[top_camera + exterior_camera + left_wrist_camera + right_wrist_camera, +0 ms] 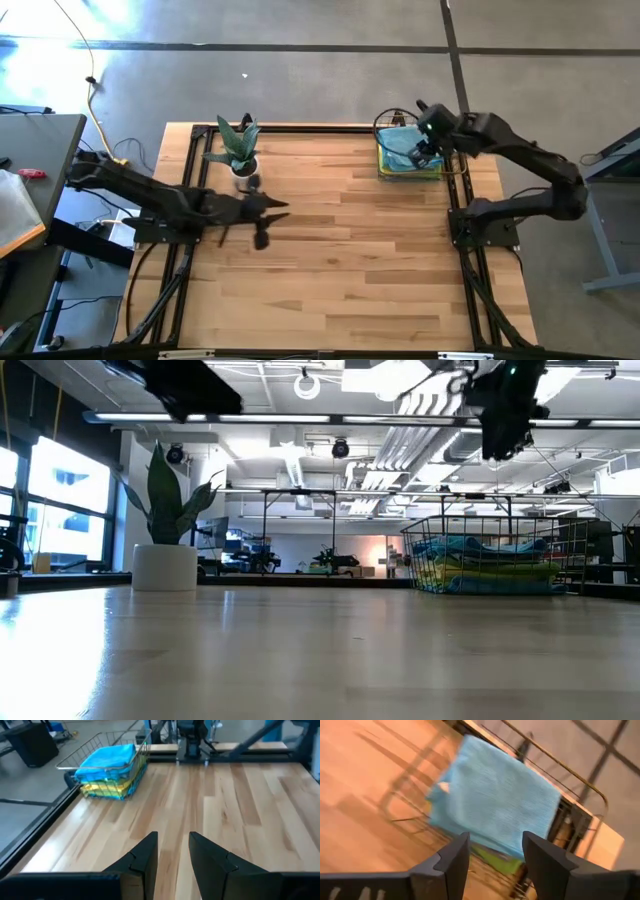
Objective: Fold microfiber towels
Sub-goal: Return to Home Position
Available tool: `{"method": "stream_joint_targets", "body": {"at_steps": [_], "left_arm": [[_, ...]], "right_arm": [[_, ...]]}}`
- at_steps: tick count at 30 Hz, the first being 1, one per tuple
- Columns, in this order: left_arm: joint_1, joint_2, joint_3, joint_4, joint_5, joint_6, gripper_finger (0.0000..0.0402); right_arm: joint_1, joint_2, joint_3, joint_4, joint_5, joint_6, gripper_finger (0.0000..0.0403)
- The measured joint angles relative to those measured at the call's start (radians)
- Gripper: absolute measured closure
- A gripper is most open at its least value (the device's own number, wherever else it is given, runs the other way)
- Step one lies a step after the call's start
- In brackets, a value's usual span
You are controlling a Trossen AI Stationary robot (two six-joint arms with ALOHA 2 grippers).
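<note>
While the right gripper [424, 150] hangs just above the copper wire basket [428, 538], its two dark fingers [451, 856] stand apart with nothing between them. That basket sits on the wooden table [350, 285] at the far corner on the right arm's side. The folded microfiber towels [490, 565] lie stacked inside it. A teal-blue towel [502, 795] lies flat on top, filling most of the basket. The edge of a lime green towel [496, 858] shows lower in the pile. A bright yellow towel [107, 791] shows near the bottom of the stack in the left wrist view. From table height the pile reaches most of the way up the wire walls.

The left gripper [272, 207] is held over bare wood on the left half of the table, well apart from the basket and pointing across toward it. Its fingers [145, 856] are also parted, with a narrow gap between them and nothing gripped. A potted plant [238, 150] in a white pot stands at the far edge on the left arm's side, near the left gripper but not touching it.
</note>
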Motion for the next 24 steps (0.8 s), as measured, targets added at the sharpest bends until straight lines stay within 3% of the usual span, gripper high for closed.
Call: {"method": "stream_joint_targets", "body": {"at_steps": [5, 9, 12, 16, 24], "left_arm": [[-0.046, -0.246, -0.001, -0.247, -0.001, -0.031, 0.0300], [-0.085, -0.424, -0.005, -0.354, -0.007, -0.069, 0.0300], [-0.111, -0.530, -0.047, -0.356, -0.015, -0.084, 0.0300], [-0.140, -0.651, -0.148, -0.332, -0.032, -0.133, 0.0300], [-0.152, -0.798, -0.409, -0.081, -0.058, -0.182, 0.0300]], "right_arm": [[0.206, -0.083, 0.000, 0.005, 0.110, 0.125, 0.0229], [0.376, -0.111, 0.000, 0.005, 0.231, 0.224, 0.0229], [0.504, -0.113, -0.029, 0.029, 0.323, 0.274, 0.0229], [0.645, -0.119, -0.180, 0.122, 0.388, 0.317, 0.0229], [0.789, -0.124, -0.492, 0.428, 0.304, 0.425, 0.0231]]}}
